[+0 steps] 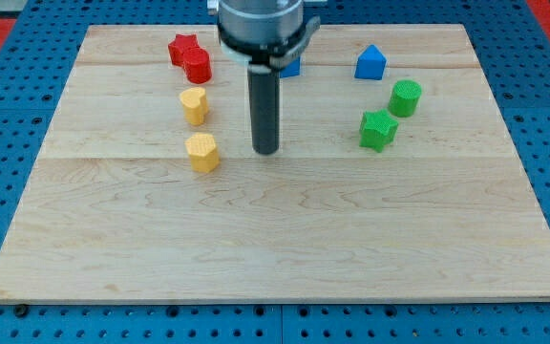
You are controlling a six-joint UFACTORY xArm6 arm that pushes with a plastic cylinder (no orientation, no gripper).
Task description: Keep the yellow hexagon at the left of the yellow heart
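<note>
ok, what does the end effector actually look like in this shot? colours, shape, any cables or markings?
A straight, dark grey-to-black cylindrical rod ending at my tip. It hangs from a wider, round, silver-grey metal mount at the view's top, with a dark collar beneath it. No cables or markings show; the arm above is cropped out.

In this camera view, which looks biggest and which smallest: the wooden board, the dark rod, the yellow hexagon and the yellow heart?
1. Wooden board, by far the largest.
2. Dark rod, ending at my tip, right of the hexagon.
3. Yellow hexagon and yellow heart: they look about alike; the hexagon sits nearer the view's bottom, so I won't rank them.
</note>
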